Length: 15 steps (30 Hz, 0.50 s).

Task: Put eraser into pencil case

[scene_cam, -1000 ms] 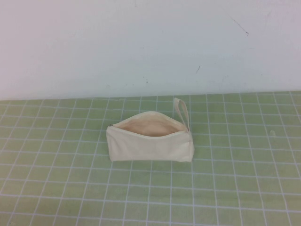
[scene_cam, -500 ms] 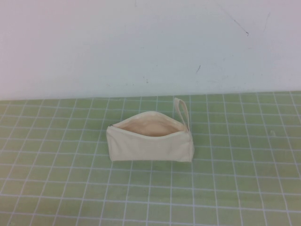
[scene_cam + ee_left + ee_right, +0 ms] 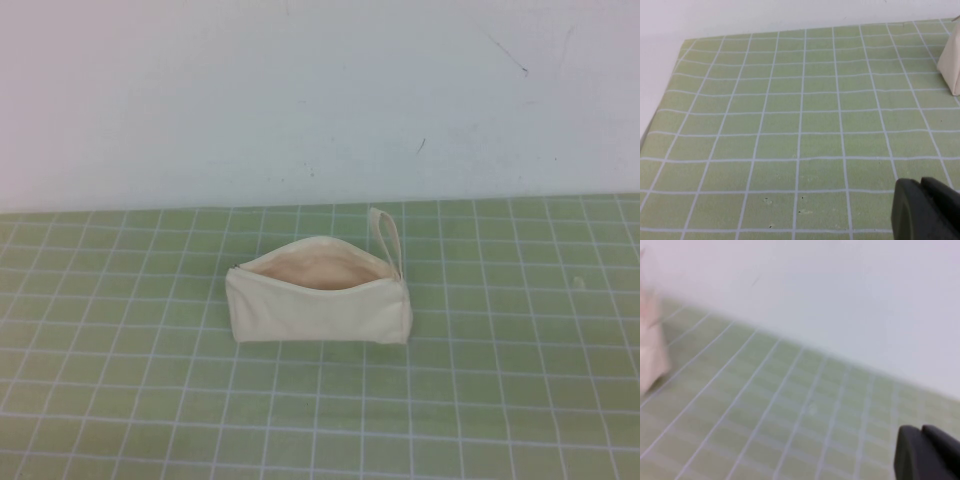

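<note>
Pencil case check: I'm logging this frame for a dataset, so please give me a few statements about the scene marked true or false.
1. The pencil case lies unzipped on the green grid mat, its peach lining showing. True.
2. The eraser lies on the mat in front of the pencil case. False: no eraser is visible in any view.
3. The strap loop is at the case's right end in the high view. True.
4. The left claw is holding the pencil case. False: it is apart from the case, over bare mat.
5. The right claw shows in the high view. False: only its wrist view shows it.
</note>
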### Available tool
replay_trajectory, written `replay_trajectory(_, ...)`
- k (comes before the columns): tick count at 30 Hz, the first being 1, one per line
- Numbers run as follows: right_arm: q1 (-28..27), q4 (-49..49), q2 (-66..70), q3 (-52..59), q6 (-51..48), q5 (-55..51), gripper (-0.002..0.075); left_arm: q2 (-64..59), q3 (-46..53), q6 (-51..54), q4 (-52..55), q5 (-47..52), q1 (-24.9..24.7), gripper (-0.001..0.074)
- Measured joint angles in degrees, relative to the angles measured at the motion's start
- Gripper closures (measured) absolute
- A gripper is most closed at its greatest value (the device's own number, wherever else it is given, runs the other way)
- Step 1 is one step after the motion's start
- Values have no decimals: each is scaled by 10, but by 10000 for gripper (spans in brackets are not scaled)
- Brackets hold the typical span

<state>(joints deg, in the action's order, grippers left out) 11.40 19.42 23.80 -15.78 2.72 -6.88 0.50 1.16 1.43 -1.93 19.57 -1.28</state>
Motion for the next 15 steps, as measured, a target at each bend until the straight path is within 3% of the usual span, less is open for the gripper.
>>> replay_trajectory(7,-110,1,-178,152,1,106,725,0,0,0,0,0,0,736)
replay_trajectory(15,-120,1,-213,173,6,126,725,0,0,0,0,0,0,736)
